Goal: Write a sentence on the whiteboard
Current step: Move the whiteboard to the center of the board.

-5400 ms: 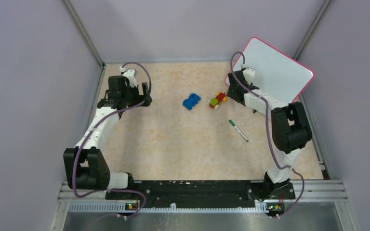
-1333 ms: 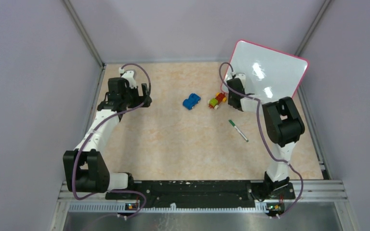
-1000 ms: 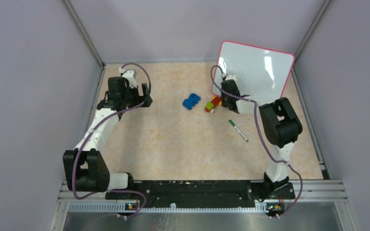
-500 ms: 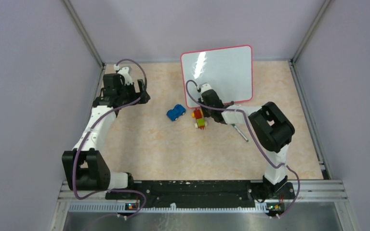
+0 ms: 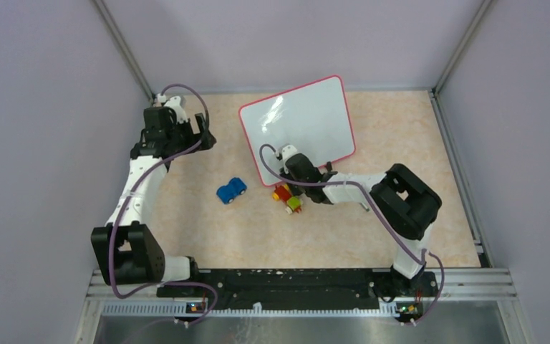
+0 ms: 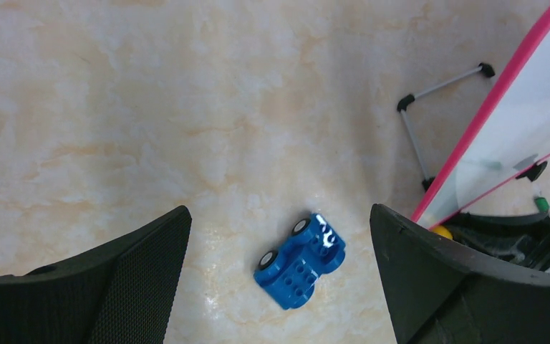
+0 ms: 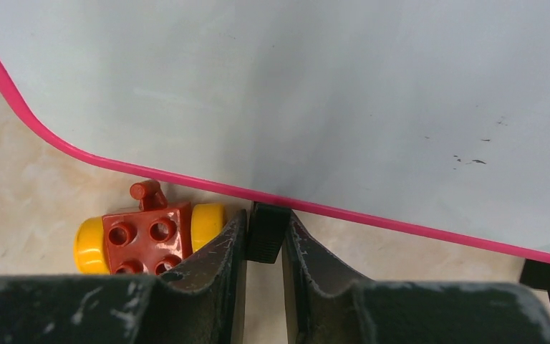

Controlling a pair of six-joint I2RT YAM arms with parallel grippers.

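Marbled tabletop (image 5: 415,143) bears the whiteboard (image 5: 297,125) toward its far edge, mid-width, long axis running left-right. My right gripper (image 7: 263,236) clamps a black tab (image 7: 268,212) under its near rim, board straight ahead; my left gripper (image 6: 278,215), spread empty, hovers by the far-left corner.

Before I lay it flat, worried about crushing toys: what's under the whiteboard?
A wire stand leg shows beneath the tilted whiteboard. The red-and-yellow toy sits just outside its near rim. Anything farther underneath is hidden by the board itself.

The left arm (image 5: 137,192) and right arm (image 5: 344,191) have white links, black joints, purple cables (image 5: 261,159); right pincer (image 7: 263,228) scuffed black.
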